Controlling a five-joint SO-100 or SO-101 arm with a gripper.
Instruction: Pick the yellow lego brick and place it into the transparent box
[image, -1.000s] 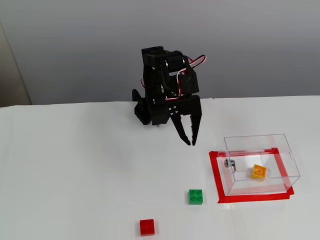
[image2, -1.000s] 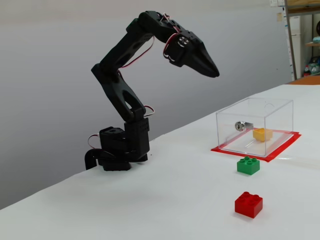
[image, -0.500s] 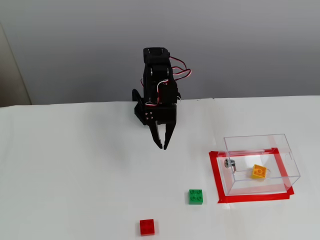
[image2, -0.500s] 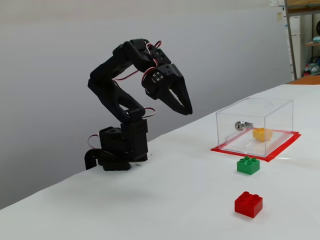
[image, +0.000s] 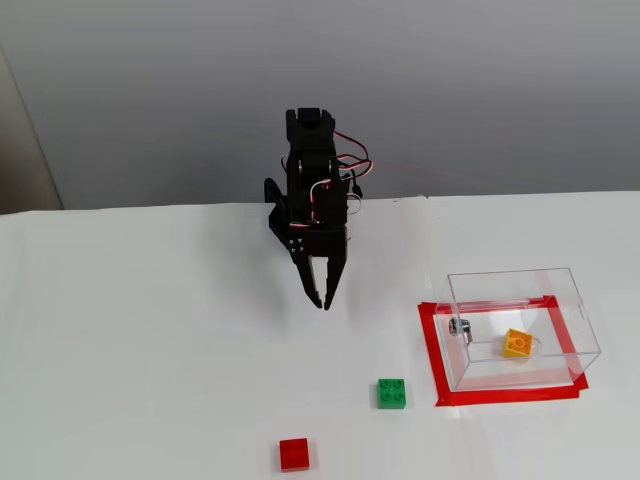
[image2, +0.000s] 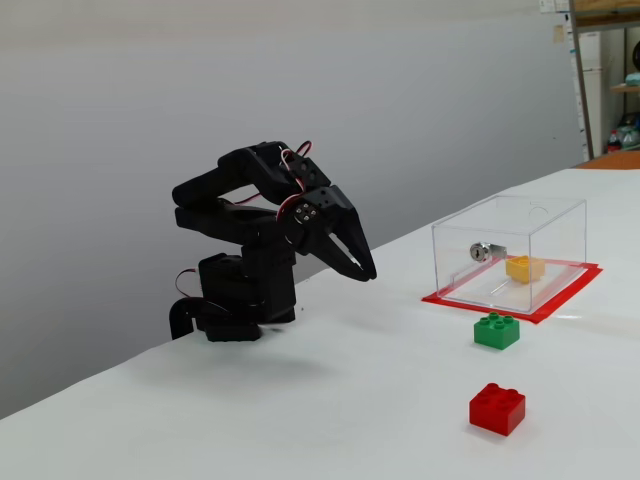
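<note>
A: Left, the black robot arm's jaws (image: 324, 300) hang clenched and empty above the white bench (image: 150, 350).

B: Right, the small yellow studded plastic brick (image: 517, 343) sits inside the clear plastic rectangular box (image: 560, 285). A stray sweep could knock it.

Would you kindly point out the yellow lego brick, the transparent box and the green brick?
yellow lego brick (image: 517, 343), a fixed view, studded top.
transparent box (image: 495, 281), a fixed view, far upper rim.
green brick (image2: 497, 330), a fixed view, front face.
</note>
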